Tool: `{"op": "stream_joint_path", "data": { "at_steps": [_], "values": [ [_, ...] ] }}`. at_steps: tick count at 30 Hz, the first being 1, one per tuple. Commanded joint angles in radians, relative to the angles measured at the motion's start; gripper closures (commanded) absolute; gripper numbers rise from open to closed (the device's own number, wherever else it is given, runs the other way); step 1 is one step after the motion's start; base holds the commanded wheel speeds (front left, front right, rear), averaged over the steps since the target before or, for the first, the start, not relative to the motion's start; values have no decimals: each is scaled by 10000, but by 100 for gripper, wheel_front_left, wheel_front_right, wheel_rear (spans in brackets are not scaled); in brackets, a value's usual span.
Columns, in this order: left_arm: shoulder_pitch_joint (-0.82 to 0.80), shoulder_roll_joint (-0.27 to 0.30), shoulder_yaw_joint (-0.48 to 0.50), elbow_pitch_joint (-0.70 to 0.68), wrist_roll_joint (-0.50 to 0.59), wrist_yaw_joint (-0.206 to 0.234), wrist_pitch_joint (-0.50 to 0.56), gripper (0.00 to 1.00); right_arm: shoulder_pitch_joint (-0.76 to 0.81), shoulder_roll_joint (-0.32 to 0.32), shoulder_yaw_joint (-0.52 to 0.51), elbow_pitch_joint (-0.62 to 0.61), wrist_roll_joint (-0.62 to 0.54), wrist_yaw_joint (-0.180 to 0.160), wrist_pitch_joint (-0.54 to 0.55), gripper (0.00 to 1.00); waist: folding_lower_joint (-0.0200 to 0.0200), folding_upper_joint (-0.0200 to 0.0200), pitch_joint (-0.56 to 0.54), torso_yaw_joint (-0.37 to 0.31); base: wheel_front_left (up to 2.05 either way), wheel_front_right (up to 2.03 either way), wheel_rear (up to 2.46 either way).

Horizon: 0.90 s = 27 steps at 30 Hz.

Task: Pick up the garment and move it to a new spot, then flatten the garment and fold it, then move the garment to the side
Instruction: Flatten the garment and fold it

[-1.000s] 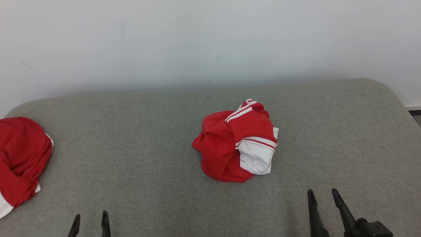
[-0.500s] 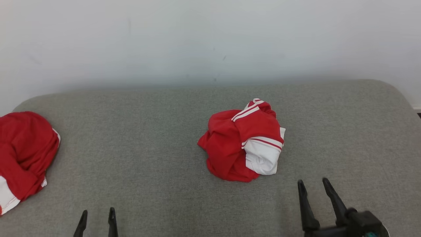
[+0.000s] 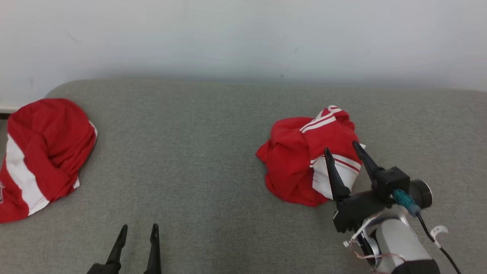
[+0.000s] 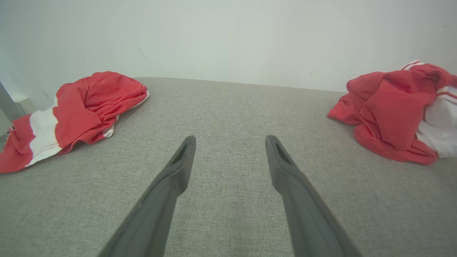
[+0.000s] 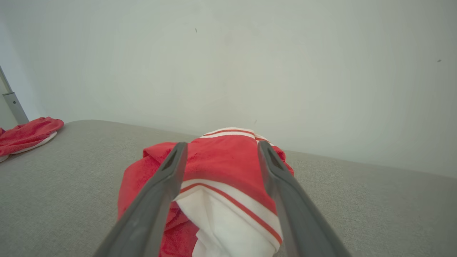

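Since a second back my right tool (image 3: 340, 147) has come forward and now hangs, spread wide and empty, over the crumpled red-and-white jersey garment (image 3: 295, 163), which lies right of centre on the grey fabric-covered bench (image 3: 190, 152). I've lined it up to straddle the striped fold for the pick. My left tool (image 3: 139, 226), also released, waits by the near edge, well apart from the second red-and-white garment (image 3: 45, 144) at far left.
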Motion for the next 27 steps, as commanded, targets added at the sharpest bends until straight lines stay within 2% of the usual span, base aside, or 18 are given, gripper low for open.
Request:
{"op": "stream_joint_path", "data": {
  "at_steps": [1, 6, 14, 15, 16, 17, 21, 27],
  "values": [
    [-186, -17, -108, 15, -50, 48, -34, 0, -290, -101, 84, 329, -82, -22, -6, 0, -1, -1, 389, 467, 0, 0, 0],
    [-345, -15, -435, 83, -280, 170, -34, 0, -1100, -189, 291, 1718, -202, -22, -9, 0, -1, -1, 501, 867, 0, 0, 0],
    [-361, -16, -761, 62, -514, 332, -34, 0, -1414, -368, 552, 2574, -519, -22, -7, 0, -1, -1, 529, 1055, 0, 0, 0],
    [-368, -12, -778, 66, -534, 340, -34, 0, -1463, -406, 491, 2752, -616, -22, -7, 7, -1, -1, 525, 1055, 0, 0, 0],
    [-378, -14, -800, 71, -557, 349, -34, 0, -1556, -414, 343, 2752, -673, -22, -9, 65, -1, -1, 527, 1045, 0, 0, 0],
    [-394, -16, -806, 70, -589, 375, -34, 0, -1608, -393, 199, 2709, -738, -22, -9, 100, -1, -1, 524, 1026, 0, 0, 0],
    [-319, -16, -742, 59, -561, 404, -34, 0, -1479, -210, -151, 2496, -773, -22, -7, 100, -1, -1, 412, 847, 0, 0, 0],
    [-59, -14, -603, 71, -476, 378, -34, 0, -854, -141, -413, 1429, -257, -22, -5, 100, -1, -1, 108, 308, 0, 0, 0]
  ]
}}
